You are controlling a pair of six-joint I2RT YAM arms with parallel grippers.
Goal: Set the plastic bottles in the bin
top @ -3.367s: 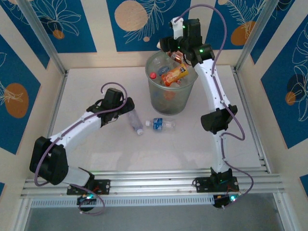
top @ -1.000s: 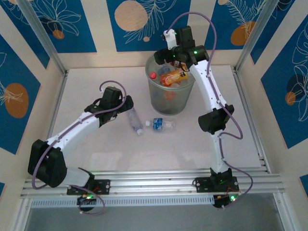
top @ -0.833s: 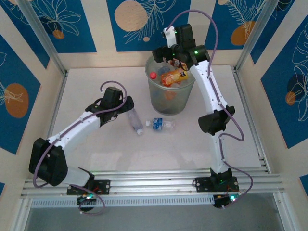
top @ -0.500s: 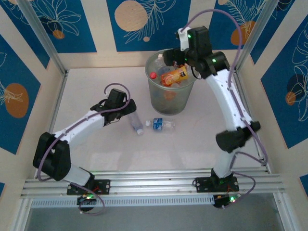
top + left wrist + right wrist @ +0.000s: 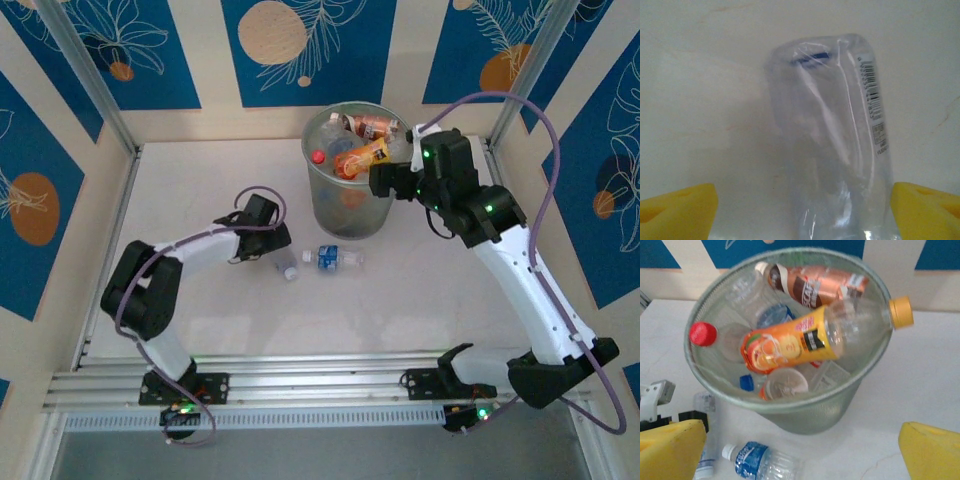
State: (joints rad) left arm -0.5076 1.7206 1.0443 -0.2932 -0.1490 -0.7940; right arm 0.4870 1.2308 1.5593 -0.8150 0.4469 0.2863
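Observation:
The bin (image 5: 340, 215) stands at the table's back middle, holding several plastic bottles, among them an orange-labelled one (image 5: 362, 157) and a brown one (image 5: 815, 284). On the table lie a clear bottle (image 5: 284, 262) and a blue-labelled bottle (image 5: 335, 258). My left gripper (image 5: 264, 240) is low over the clear bottle (image 5: 835, 140), open, with a yellow finger (image 5: 680, 210) on either side; the right one nearly touches it. My right gripper (image 5: 385, 180) hangs open and holds nothing beside the bin's right rim (image 5: 875, 365).
The blue-labelled bottle (image 5: 760, 462) lies just in front of the bin, a hand's width right of the clear one. Aluminium posts and patterned walls close the table at the back and sides. A rail (image 5: 320, 380) runs along the near edge.
My right arm has drawn back from above the bin to its right side, and the brown bottle now lies on top inside. My left gripper has come down over the clear bottle, jaws narrowing slightly.

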